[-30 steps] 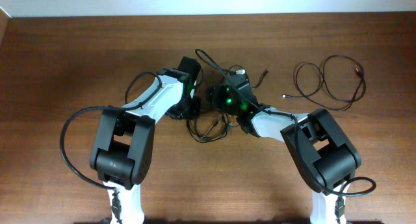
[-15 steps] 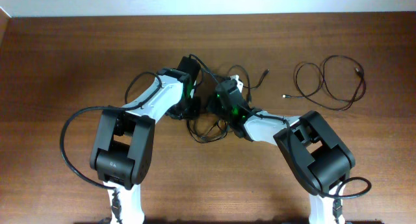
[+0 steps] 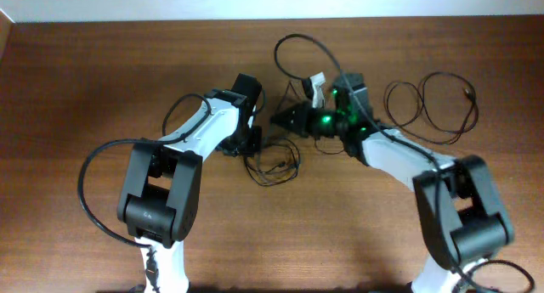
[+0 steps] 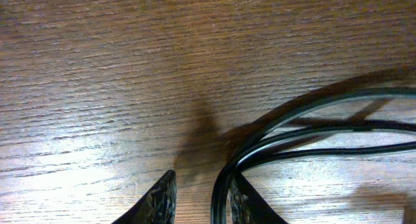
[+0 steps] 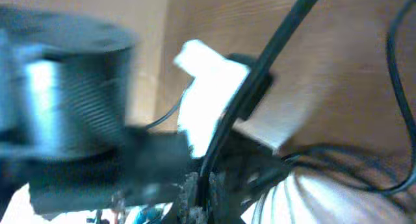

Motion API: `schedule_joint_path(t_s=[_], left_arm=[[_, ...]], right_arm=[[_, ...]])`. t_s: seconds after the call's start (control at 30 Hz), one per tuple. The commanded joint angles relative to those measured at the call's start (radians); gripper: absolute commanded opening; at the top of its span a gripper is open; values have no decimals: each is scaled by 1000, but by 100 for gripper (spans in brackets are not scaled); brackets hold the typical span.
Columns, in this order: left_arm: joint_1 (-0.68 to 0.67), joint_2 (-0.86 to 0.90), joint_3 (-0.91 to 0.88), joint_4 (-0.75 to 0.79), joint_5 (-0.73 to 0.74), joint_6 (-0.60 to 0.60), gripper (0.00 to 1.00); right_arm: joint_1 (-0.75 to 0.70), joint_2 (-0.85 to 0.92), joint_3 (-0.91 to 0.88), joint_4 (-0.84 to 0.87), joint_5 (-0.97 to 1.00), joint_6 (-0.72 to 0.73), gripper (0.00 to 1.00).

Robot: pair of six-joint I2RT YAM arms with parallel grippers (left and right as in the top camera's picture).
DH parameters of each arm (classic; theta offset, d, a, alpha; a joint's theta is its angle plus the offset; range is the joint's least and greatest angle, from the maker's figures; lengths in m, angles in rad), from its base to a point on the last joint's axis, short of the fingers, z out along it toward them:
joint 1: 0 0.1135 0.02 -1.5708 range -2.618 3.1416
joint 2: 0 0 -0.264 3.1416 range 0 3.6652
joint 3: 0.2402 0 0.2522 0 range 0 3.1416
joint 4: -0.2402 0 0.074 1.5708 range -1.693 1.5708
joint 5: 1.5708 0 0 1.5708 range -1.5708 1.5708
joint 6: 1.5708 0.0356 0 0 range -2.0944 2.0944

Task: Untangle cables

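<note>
Two robot arms meet over the middle of a brown wooden table [image 3: 85,72], the left arm [image 3: 200,132] reaching in from 7 o'clock and the right arm [image 3: 399,157] from 5 o'clock. The left end effector [image 4: 201,201] sits low over the wood, fingers spread, with a strand of the cables [image 4: 354,127] curving through the gap. The right end effector [image 3: 282,120], blurred in its own camera, pinches a raised strand [image 5: 287,30] that arcs toward 12 o'clock. The cables lie tangled at 6 o'clock of both tips. A separate coil [image 3: 425,106] rests at the table's 2 o'clock.
</note>
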Motion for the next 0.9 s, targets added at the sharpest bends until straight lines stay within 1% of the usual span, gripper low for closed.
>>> schedule_joint_path(t_s=[0.0, 0.07, 0.2, 0.27, 0.3, 0.47, 0.53, 0.57, 0.6, 0.63, 0.67, 0.7, 0.73, 0.8, 0.83, 0.87], left_arm=[[7, 13, -11, 6, -19, -13, 28], [7, 13, -11, 6, -22, -13, 28], [7, 13, -11, 7, -23, -13, 28], [7, 13, -12, 7, -23, -13, 28], [7, 13, -12, 7, -23, -13, 31], [7, 13, -11, 6, -34, -13, 38], [7, 13, -11, 5, -43, -13, 46], [7, 13, -11, 4, -55, -13, 55], [7, 13, -11, 2, -56, -13, 72], [7, 13, -11, 2, -56, -13, 76], [7, 13, -12, 2, -56, -13, 80], [7, 13, -11, 2, -56, -13, 82], [7, 13, -11, 2, -56, -13, 87], [7, 13, -11, 2, -55, -13, 89], [7, 13, -11, 2, -55, -13, 92], [7, 13, -11, 2, -55, -13, 93]], right_arm=[[1, -132, -6, -73, -75, -85, 4], [1, -233, -6, -163, -29, -127, 4], [1, -478, -6, -420, 169, -238, 4], [1, -628, -6, -560, 280, -291, 4], [1, -685, -6, -607, 311, -305, 4], [1, -882, -4, -697, 340, -307, 4], [1, -945, 5, -759, 402, -304, 4], [1, -963, 16, -797, 435, -304, 4], [1, -982, 32, -842, 475, -304, 4], [1, -993, 42, -864, 492, -304, 4], [1, -998, 48, -878, 492, -304, 4], [1, -998, 52, -890, 492, -304, 4], [1, -995, 52, -908, 504, -304, 4], [1, -956, 52, -967, 515, -304, 4], [1, -909, 51, -1024, 515, -304, 4], [1, -876, 51, -1062, 515, -305, 4]])
